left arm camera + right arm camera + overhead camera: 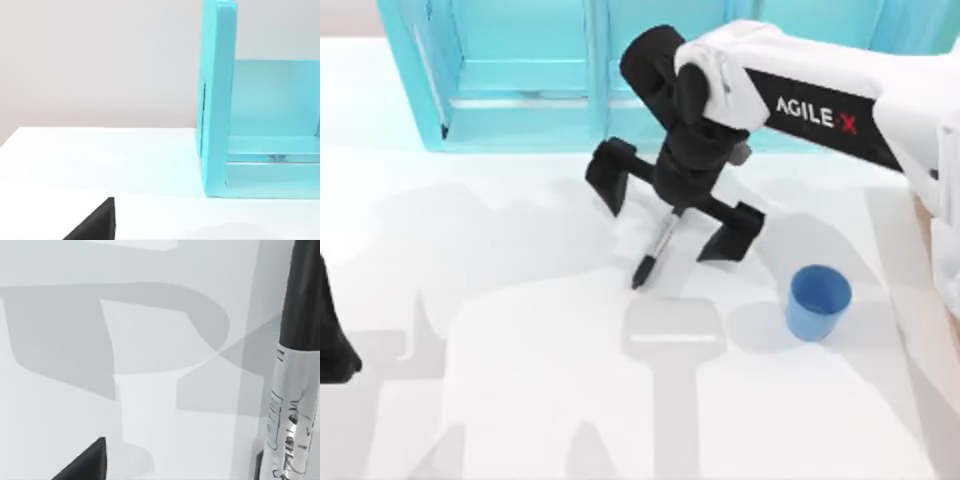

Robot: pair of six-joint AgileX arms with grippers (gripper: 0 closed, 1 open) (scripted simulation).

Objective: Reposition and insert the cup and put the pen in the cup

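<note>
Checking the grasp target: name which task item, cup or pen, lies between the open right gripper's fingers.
The pen, lying under the right gripper; the cup stands apart to the right.

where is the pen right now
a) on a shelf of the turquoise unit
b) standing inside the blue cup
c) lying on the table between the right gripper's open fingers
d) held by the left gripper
c: the pen lies on the table between the spread fingers of the right gripper, apart from the cup.

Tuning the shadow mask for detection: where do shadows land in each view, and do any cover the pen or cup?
Top view: broad grey arm shadows cross the table; the pen lies under the right gripper, its jaws wide open; the cup casts a small shadow to its left. Right wrist view: shadow bands run behind the pen. Left wrist view: shelf unit evenly lit, with only a faint shadow.
</note>
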